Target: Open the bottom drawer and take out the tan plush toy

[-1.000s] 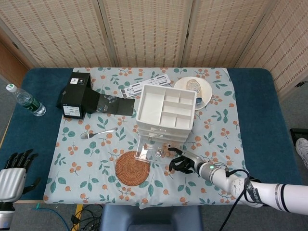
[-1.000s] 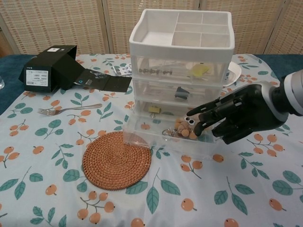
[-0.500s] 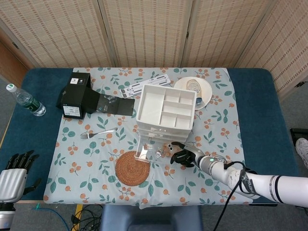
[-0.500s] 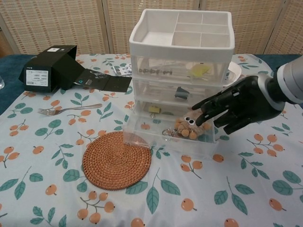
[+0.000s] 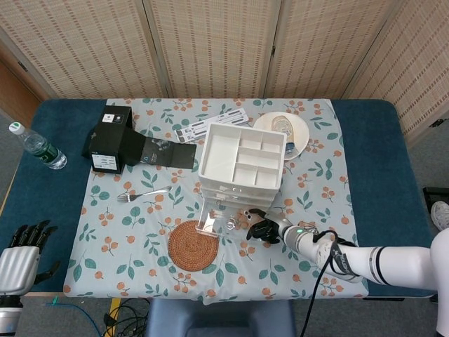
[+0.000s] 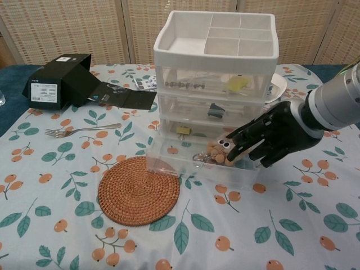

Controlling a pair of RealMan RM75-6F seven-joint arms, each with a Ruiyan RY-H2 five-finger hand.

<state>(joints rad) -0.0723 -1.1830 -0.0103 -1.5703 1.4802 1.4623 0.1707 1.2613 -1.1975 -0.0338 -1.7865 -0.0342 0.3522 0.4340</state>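
Observation:
A white drawer unit [image 5: 242, 158] [image 6: 216, 42] with clear drawers stands mid-table. Its bottom drawer [image 6: 169, 153] [image 5: 219, 219] is pulled out toward me. Inside it lies the tan plush toy [image 6: 215, 152] with googly eyes, next to a metal keyring [image 6: 198, 159]. My black right hand [image 6: 273, 138] [image 5: 266, 228] reaches into the drawer from the right, fingers stretched out, and its fingertips [image 6: 232, 146] touch the top of the toy. The toy still lies on the drawer floor. My left hand [image 5: 17, 263] hangs off the table's near left corner, fingers apart, holding nothing.
A round woven coaster [image 6: 139, 190] [image 5: 193, 244] lies just in front of the open drawer. A fork [image 6: 81, 130], a black box [image 6: 56, 87] with an open flap and a water bottle [image 5: 38, 146] are to the left. A plate [image 5: 284, 130] sits behind the unit.
My right hand has slid left and down into the drawer, from hovering above the toy to touching it. The toy and my left hand have barely moved.

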